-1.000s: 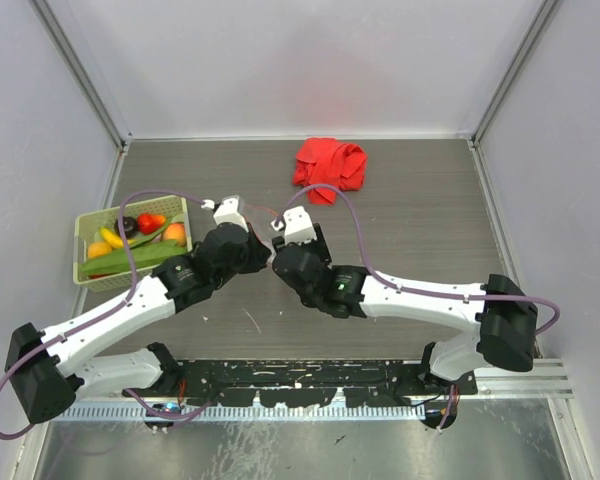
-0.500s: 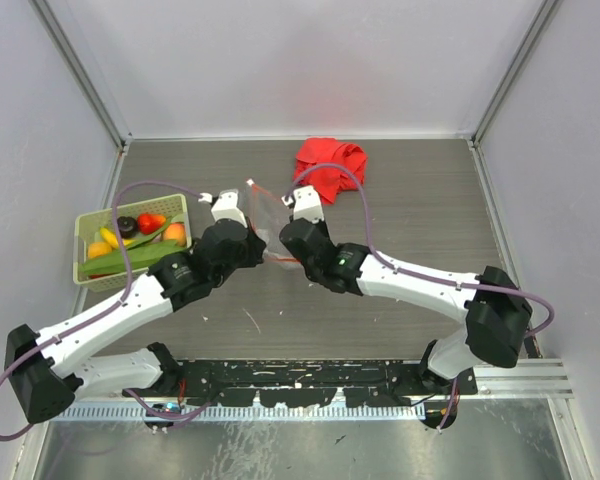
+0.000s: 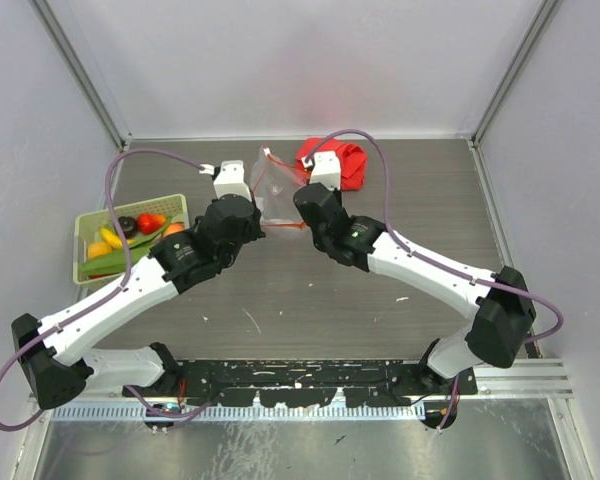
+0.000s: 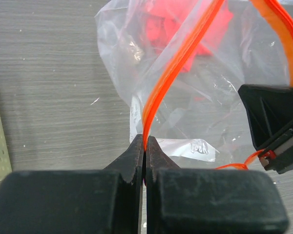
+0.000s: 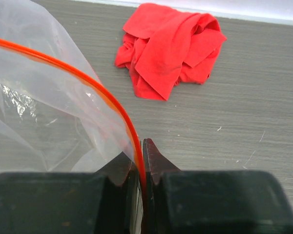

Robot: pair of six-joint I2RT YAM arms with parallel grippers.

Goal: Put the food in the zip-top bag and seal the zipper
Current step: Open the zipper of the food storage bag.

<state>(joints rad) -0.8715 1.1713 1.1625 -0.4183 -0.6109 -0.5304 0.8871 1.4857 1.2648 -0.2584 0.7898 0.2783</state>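
The clear zip-top bag (image 3: 273, 190) hangs lifted between my two grippers at the middle back of the table. My left gripper (image 3: 248, 205) is shut on one side of its red-orange zipper (image 4: 173, 66). My right gripper (image 3: 298, 200) is shut on the other side of the zipper (image 5: 115, 109). The bag (image 4: 185, 112) (image 5: 44, 117) is empty. The food (image 3: 140, 235), a yellow banana, red and orange pieces, green pods and a dark purple piece, lies in the pale green basket (image 3: 90, 220) at the left.
A crumpled red cloth (image 3: 345, 160) (image 5: 168, 46) lies at the back, just behind my right wrist. The grey enclosure walls stand at the left, right and back.
Both grippers have moved toward the back of the table and drawn apart, lifting the bag and spreading its mouth. The basket and cloth have not moved.
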